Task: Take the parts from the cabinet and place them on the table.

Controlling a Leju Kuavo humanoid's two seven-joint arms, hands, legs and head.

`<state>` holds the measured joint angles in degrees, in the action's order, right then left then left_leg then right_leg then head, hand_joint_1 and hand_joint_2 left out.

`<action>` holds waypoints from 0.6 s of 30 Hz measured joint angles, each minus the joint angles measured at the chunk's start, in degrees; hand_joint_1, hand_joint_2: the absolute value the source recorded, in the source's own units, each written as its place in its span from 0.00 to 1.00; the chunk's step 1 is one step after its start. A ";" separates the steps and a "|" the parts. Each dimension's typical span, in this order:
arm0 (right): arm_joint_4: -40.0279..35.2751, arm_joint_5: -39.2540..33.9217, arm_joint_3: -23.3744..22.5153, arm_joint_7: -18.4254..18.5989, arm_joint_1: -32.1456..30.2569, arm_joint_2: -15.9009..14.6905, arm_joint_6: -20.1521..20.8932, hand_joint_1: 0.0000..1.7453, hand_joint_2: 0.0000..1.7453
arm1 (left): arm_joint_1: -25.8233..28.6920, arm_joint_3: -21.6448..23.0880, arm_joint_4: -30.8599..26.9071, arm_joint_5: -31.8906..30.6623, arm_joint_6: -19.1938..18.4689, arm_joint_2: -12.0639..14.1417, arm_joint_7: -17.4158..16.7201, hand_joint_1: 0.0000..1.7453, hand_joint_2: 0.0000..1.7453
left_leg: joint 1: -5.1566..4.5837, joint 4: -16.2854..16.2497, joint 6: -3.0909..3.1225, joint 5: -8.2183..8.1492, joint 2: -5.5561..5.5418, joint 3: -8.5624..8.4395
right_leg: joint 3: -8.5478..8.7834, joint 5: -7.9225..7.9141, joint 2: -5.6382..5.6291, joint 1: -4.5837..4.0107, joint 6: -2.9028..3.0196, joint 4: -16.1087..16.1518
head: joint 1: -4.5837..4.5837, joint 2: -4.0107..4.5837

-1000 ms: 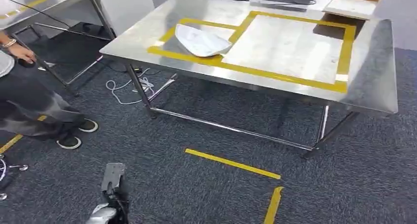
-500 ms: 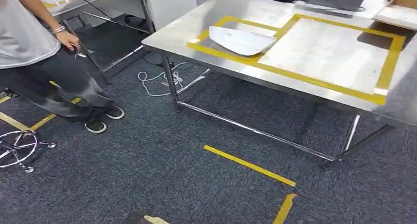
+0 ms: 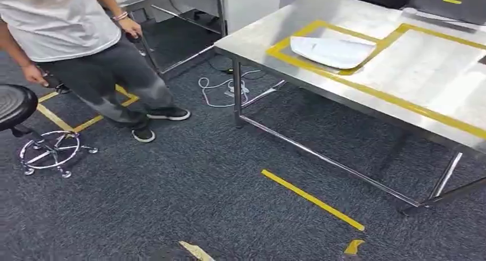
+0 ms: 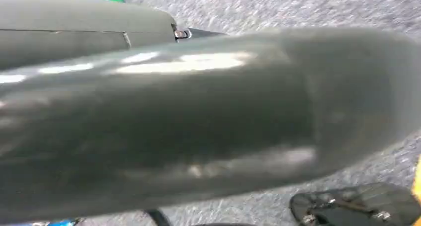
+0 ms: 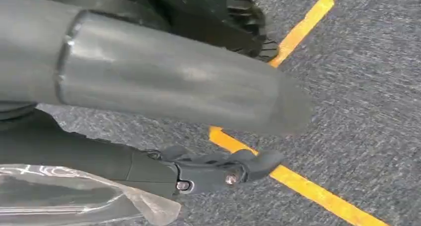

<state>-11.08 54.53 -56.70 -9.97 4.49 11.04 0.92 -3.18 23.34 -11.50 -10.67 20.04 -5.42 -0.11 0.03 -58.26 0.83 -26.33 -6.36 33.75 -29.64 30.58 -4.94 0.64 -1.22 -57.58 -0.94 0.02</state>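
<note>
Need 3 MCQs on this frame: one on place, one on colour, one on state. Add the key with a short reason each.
1. Where does the white part lie?
A) on a shelf
B) on the steel table, inside a yellow-taped frame
C) in someone's grasp

2. What colour is the tape strip on the carpet?
A) red
B) blue
C) yellow

3. The person is:
A) standing
B) seated
C) kneeling

Key: 1B, it rests on the tabletop within the tape outline; 2C, the strip is plainly yellow against the dark carpet; 3A, the person is upright on both feet.

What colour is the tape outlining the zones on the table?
Yellow tape on the steel table; clearest in the head view.
</note>
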 joint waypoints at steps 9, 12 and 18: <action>0.02 -1.75 -1.01 1.10 -0.60 0.66 -0.02 0.00 0.00 | 0.82 0.89 0.74 1.92 0.53 1.29 -1.16 0.00 0.00 | 0.55 -15.80 -2.50 -6.39 5.87 6.86 | 0.64 -0.50 7.60 0.29 1.33 1.00 | -0.70 0.00; 0.02 -1.03 -1.03 3.21 -0.73 0.94 0.20 0.00 0.00 | 0.96 0.90 0.74 1.75 2.14 1.55 0.44 0.00 0.00 | 0.52 -1.02 -2.14 0.15 8.96 -0.95 | 1.15 -0.17 9.49 0.26 0.86 1.00 | -0.74 0.00; -0.02 0.11 -1.05 1.88 -0.98 0.83 -0.05 0.00 0.00 | 1.45 -1.60 0.81 9.02 4.91 1.29 3.91 0.00 0.00 | 0.05 0.89 0.44 -0.36 7.73 -1.36 | 1.06 1.05 10.21 0.30 -1.31 0.71 | -0.68 0.00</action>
<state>-11.10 54.64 -57.75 -8.09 3.51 11.87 0.87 -1.72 21.74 -10.69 -1.65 24.96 -4.13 3.80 0.08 -57.37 1.28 -26.69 1.37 32.39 -28.57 31.62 5.27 0.95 -2.53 -56.88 -1.62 0.02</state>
